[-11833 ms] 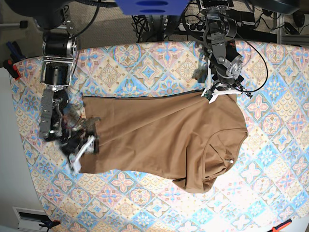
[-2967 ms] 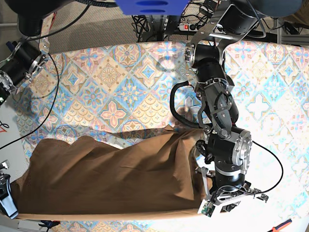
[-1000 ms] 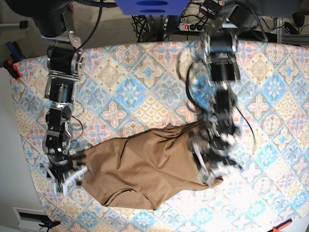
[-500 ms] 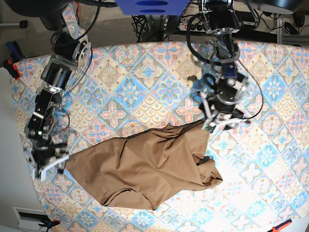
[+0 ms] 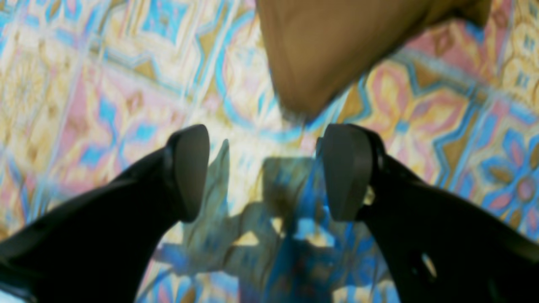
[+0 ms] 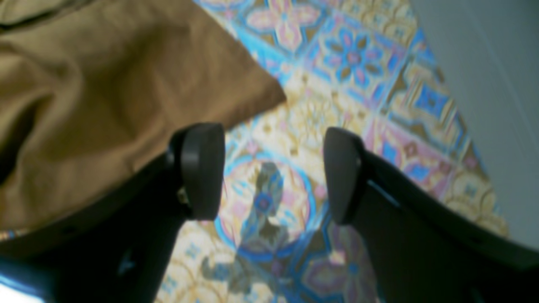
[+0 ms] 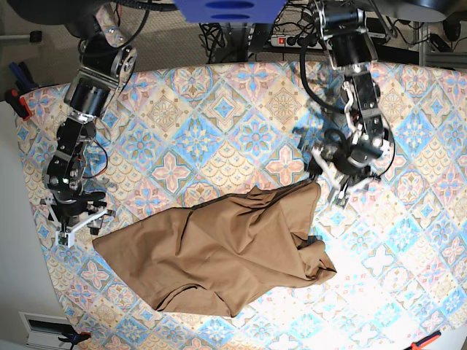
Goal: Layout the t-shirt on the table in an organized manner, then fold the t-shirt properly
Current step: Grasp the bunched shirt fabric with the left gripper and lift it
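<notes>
With the soft tan-brown t-shirt [image 7: 219, 251] lying rumpled toward the near edge of the pastel diamond-patterned table [image 7: 219, 117], the empty, spread-jawed left gripper [image 7: 349, 181] and right gripper [image 7: 75, 224] should each pinch one outer corner and pull apart evenly.

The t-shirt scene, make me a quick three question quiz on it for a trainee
1. True or false: the t-shirt lies flat and smooth on the table.
2. Which gripper holds cloth? A left gripper; B right gripper; C neither.
3. Fill in: both grippers stand ____.

Key: 1 false, it lies rumpled. 2 C. 3 open.
</notes>
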`<state>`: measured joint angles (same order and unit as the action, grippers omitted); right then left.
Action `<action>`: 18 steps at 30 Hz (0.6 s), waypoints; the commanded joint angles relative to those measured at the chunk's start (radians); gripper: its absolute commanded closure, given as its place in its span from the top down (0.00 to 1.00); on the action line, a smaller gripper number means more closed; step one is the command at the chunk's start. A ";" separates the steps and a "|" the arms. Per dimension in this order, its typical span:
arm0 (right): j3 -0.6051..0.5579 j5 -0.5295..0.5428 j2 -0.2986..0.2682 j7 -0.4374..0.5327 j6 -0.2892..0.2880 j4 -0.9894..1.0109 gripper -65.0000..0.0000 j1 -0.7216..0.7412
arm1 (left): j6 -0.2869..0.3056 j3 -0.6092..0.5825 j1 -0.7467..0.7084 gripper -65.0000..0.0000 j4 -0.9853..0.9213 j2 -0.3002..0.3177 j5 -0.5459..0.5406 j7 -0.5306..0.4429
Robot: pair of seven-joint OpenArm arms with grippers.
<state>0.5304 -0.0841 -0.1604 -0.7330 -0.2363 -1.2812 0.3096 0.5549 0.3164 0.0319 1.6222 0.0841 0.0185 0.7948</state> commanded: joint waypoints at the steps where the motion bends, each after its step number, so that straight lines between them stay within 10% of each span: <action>1: 0.003 0.005 -0.014 0.026 0.002 -0.018 0.55 0.026 | 0.001 -0.001 0.021 0.63 -0.010 0.006 -0.015 -0.039; 8: 0.001 0.005 -0.017 0.026 0.001 -0.018 0.55 0.024 | 0.001 -0.056 0.081 0.60 -0.155 -0.002 -0.013 -0.159; 15: 0.007 0.005 -0.017 0.030 -0.120 -0.012 0.55 0.027 | 0.000 -0.067 0.105 0.00 -0.193 -0.065 -0.019 -0.166; 18: 0.004 0.005 -0.017 0.031 -0.123 -0.010 0.55 0.027 | -0.006 -0.067 0.107 0.00 -0.122 -0.108 -0.015 -0.157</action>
<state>0.5346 -0.0875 -0.1638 -0.7277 -0.3592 -1.2774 0.3077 0.5446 0.2508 0.1154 1.4712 -0.0200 0.0265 0.6678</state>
